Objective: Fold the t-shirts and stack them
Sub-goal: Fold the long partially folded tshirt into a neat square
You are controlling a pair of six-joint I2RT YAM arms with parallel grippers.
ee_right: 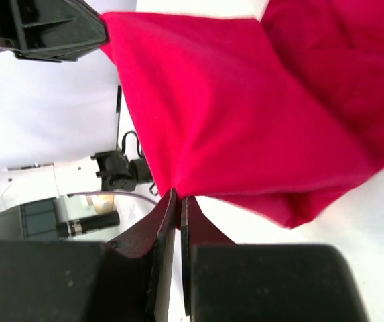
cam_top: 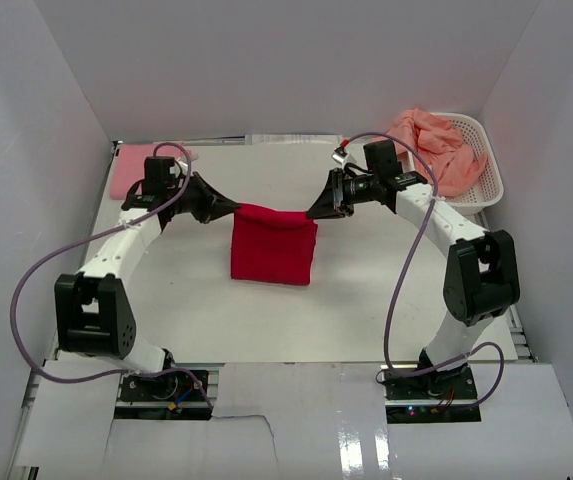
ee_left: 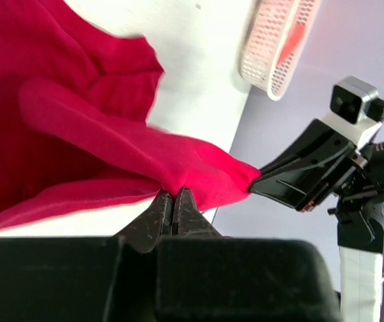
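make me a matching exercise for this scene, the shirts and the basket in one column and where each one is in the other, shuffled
Things
1. red t-shirt
2. pink t-shirt
3. salmon-orange t-shirts
4. white basket

Places
A. far right corner of the table
B. heaped in the basket
C. lying at the far left of the table
D. pinched at its top corners by the left end effector and right end effector, both shut

Pairs: 1-D, 2-C, 3-B, 4-A
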